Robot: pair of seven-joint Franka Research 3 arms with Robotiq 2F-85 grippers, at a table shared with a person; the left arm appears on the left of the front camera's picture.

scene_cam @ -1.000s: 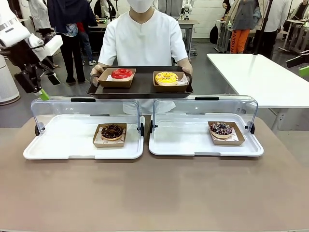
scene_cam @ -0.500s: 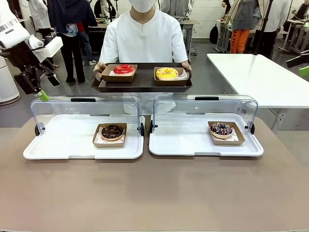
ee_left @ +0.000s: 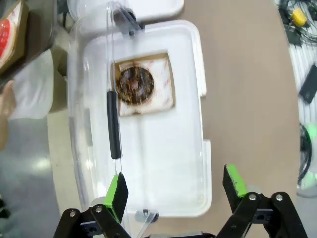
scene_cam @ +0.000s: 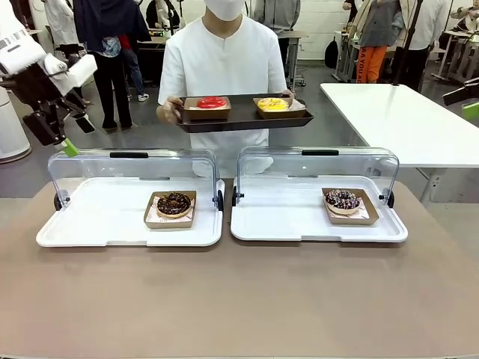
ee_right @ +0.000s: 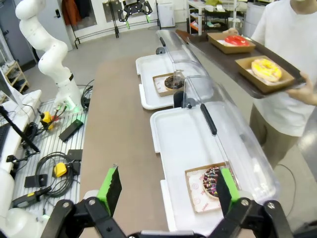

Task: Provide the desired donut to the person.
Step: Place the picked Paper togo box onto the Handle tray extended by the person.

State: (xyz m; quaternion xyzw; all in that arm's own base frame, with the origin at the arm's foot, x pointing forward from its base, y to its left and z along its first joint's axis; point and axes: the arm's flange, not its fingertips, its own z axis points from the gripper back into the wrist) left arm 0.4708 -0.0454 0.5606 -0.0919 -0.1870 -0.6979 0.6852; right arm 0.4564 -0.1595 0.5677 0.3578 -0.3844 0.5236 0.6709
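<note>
Higher and shifted right now: dark tray (scene_cam: 243,120) held by person (scene_cam: 223,60), top centre | left gripper (ee_left: 176,191) jaws apart | right gripper (ee_right: 166,191) jaws apart | chocolate donut (scene_cam: 174,203) centre-left, sprinkled donut (scene_cam: 343,199) centre-right, each in covered white tray.

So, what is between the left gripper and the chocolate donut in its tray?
In the left wrist view, the left gripper faces the chocolate donut across bare white tray; the clear lid stands alongside.

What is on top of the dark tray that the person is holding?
On the dark tray stand two brown cardboard boats: one with a red donut, one with a yellow donut. The boats' walls cover the donuts' lower parts, so what lies under them cannot be seen.
</note>
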